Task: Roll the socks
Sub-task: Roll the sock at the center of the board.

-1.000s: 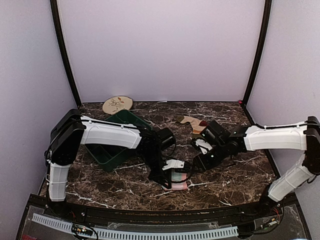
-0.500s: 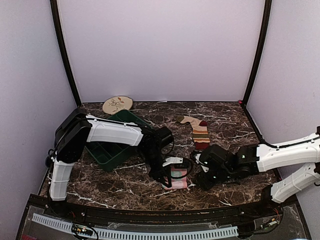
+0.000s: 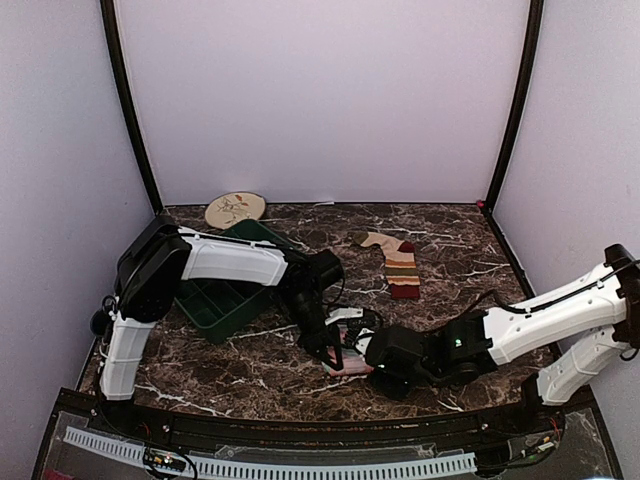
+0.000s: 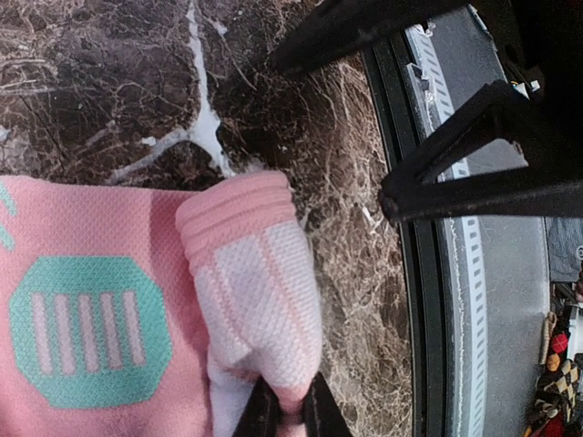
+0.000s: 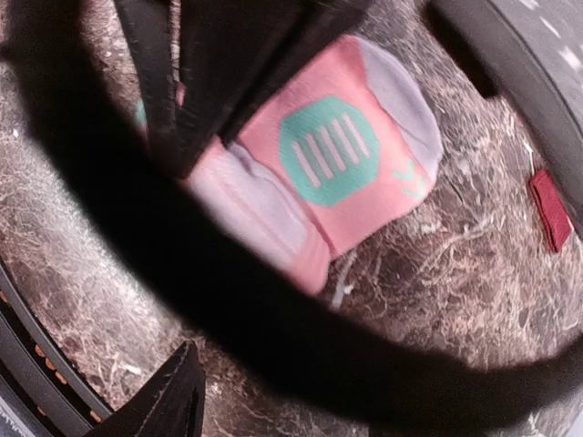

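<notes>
Left fingers (image 4: 260, 419) were clenched on a folded end of the pink sock (image 4: 91, 273), which lay near the front edge of the bench (image 3: 250, 375). Right fingers (image 4: 474, 173) stood spread just beside it, grasping nothing. Farther back lay the striped sock (image 3: 401, 268), flat.

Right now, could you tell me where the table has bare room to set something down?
Bare table lies right of the striped sock and at front left, between the green bin and the near edge. Front centre is crowded: left jaws shut on the pink sock, right jaws open beside it.
</notes>
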`<state>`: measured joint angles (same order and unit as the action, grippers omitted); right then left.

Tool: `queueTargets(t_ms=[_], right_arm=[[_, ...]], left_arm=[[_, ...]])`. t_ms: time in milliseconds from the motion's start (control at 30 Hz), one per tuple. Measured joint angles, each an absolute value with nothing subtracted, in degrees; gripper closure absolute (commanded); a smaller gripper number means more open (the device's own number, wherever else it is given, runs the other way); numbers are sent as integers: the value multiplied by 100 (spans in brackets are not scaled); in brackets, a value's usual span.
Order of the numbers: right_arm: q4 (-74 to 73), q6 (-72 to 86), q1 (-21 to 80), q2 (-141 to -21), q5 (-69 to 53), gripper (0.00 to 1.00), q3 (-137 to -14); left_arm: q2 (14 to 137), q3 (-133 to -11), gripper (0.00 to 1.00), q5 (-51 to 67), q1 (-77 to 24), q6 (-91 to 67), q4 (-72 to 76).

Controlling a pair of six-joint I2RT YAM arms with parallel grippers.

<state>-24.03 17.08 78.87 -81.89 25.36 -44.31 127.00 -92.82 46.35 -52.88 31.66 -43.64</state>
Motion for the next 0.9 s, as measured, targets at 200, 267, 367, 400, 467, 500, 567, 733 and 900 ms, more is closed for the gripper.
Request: queueTargets(t_ms=[200, 267, 367, 400, 467, 500, 567, 733, 900], right_arm=[[-2213, 1022, 7968, -8606, 2714, 35, -4678], [-2156, 803, 7972, -8731, 2764, 31, -4746], [-2064, 534, 7979, -8879, 2832, 30, -4777], [-2049, 445, 7979, -8912, 2840, 30, -4777], [-2003, 287, 7979, -8965, 2842, 30, -4777], [-1968, 217, 7979, -8986, 2851, 30, -4779], [-1918, 95, 7979, -9032, 2867, 29, -4777], [-1767, -156, 7977, -9268, 2974, 29, -4777], [-1614, -355, 7911, -9419, 3009, 29, -4777]], left_arm=[[12790, -9365, 100, 4766, -5260, 3144, -4447], [12811, -9378, 100, 4794, -5256, 3138, -4469], [12846, -9397, 100, 4862, -5229, 3127, -4493], [12860, -9413, 100, 4886, -5225, 3124, -4504], [12886, -9443, 100, 4923, -5212, 3124, -4536], [12892, -9450, 100, 4941, -5194, 3122, -4547], [12910, -9456, 100, 4984, -5183, 3124, -4558], [12932, -9459, 100, 5059, -5157, 3124, -4580], [12934, -9459, 100, 5083, -5146, 3124, -4591]])
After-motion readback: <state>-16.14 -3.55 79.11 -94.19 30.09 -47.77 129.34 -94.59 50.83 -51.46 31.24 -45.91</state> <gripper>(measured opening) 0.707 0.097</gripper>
